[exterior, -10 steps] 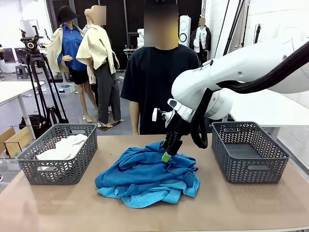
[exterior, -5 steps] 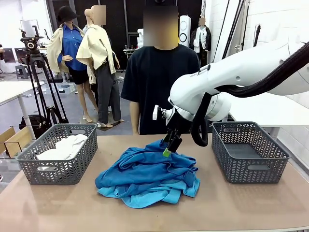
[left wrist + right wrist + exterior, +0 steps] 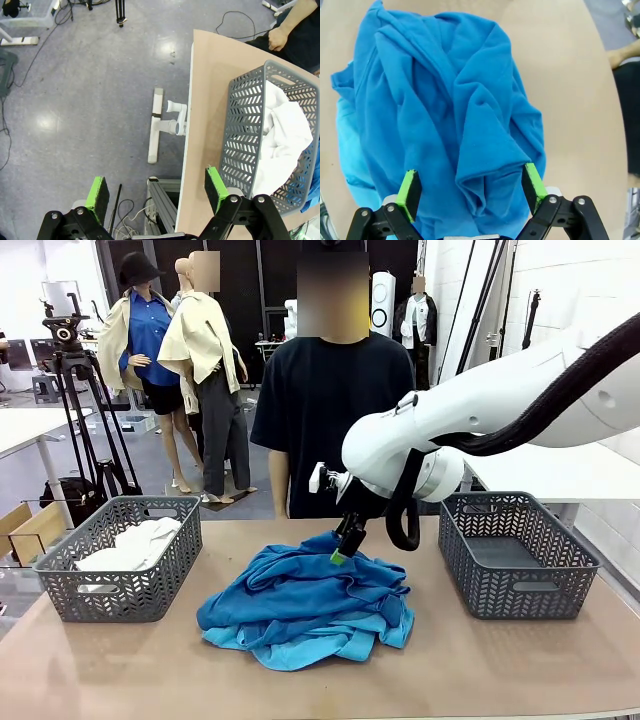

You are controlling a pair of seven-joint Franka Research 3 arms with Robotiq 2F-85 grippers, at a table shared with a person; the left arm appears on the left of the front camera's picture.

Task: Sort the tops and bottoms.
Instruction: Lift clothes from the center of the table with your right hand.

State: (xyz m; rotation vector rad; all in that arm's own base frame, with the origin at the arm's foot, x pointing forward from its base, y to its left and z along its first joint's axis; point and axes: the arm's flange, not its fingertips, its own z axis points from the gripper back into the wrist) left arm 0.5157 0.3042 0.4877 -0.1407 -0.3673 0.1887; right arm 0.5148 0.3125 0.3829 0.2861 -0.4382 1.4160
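Observation:
A heap of tops lies mid-table: a royal-blue shirt [image 3: 310,585] [image 3: 445,125] on top, a sky-blue one [image 3: 300,645] [image 3: 347,145] under it. My right gripper [image 3: 340,552] [image 3: 470,187] hangs open just above the far edge of the royal-blue shirt, its green pads either side of a raised fold, nothing held. A white shirt [image 3: 135,540] [image 3: 285,135] lies in the left grey basket [image 3: 120,590] [image 3: 245,130]. My left gripper [image 3: 155,192] is open, off the table's left end above the floor.
An empty grey basket [image 3: 515,555] stands at the right of the table. A person in a black T-shirt [image 3: 325,405] stands at the far side behind the heap. Bare table [image 3: 500,670] shows in front of the heap.
My right gripper has shifted a little over the blue heap's far edge. The clothes and baskets lie as before.

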